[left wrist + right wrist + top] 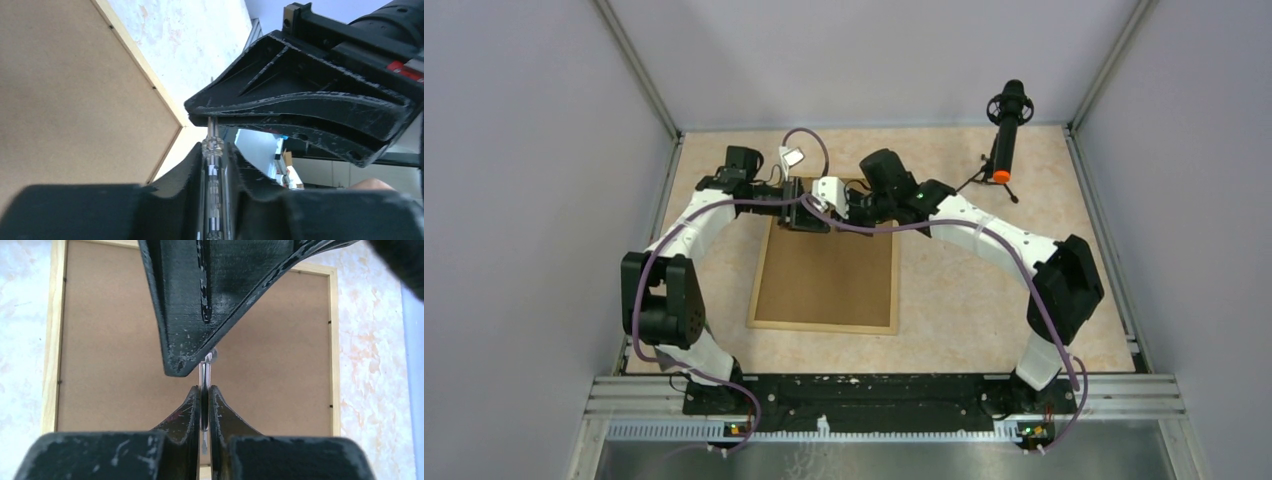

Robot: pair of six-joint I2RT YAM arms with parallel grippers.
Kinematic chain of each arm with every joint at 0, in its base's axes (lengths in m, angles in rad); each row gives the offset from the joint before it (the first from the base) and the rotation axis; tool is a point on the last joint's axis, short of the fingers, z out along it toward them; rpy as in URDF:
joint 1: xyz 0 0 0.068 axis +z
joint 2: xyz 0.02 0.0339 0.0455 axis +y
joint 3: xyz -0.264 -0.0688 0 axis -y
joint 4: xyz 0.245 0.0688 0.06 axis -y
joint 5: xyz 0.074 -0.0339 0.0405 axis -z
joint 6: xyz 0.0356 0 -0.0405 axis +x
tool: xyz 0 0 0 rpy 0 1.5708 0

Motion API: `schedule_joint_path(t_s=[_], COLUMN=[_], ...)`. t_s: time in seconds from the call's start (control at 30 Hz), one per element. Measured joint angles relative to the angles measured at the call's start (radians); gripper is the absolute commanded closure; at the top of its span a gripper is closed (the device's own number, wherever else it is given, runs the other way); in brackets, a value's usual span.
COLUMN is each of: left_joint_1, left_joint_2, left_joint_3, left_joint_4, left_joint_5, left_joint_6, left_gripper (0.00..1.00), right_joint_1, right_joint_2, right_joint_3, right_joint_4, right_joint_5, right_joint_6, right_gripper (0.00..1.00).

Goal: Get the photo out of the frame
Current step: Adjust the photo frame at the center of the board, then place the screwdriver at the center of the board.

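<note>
On beige tabletop, grey walls, frame back-up, left tool letting go of metal rod, right tool pinching it

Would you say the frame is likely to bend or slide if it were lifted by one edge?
Probably stiff: the frame has a wood rim around a flat board back. Likely light for its size, being so thin. It lies flat on the smooth table, so a push would probably slide it rather than tip it.
</note>
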Motion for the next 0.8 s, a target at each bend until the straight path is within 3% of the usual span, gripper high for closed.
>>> schedule_joint_path(t_s=[0.1,0.2,0.3,0.6,0.8], left_joint_1=[0.001,0.014,0.05,0.069,0.001], left_joint_2=[0.0,-0.001,-0.005,-0.008,0.034], left_joint_3=[0.011,0.025,0.032,0.056,0.069], left_joint_4=[0.002,0.02,0.041,0.108,0.108], left_joint_5=[-0.006,-0.038,-0.109,-0.389,-0.564], left_joint_6=[-0.009,-0.002,0.007,0.059,0.077], left_gripper=[0.25,0.04,0.01,0.01,0.01], right_joint_1=[-0.008,-0.034,-0.114,-0.526,-0.636], right_joint_2=[-0.002,-0.035,-0.135,-0.396,-0.523], right_joint_3=[-0.004,-0.058,-0.19,-0.525,-0.706], right_joint_4=[-0.008,-0.021,-0.055,-0.173,-0.178], right_joint_5=[0.019,0.026,0.047,0.176,0.298], right_joint_6=[0.012,0.048,0.084,0.276,0.385], right_gripper=[1.0,1.0,1.0,1.0,1.0])
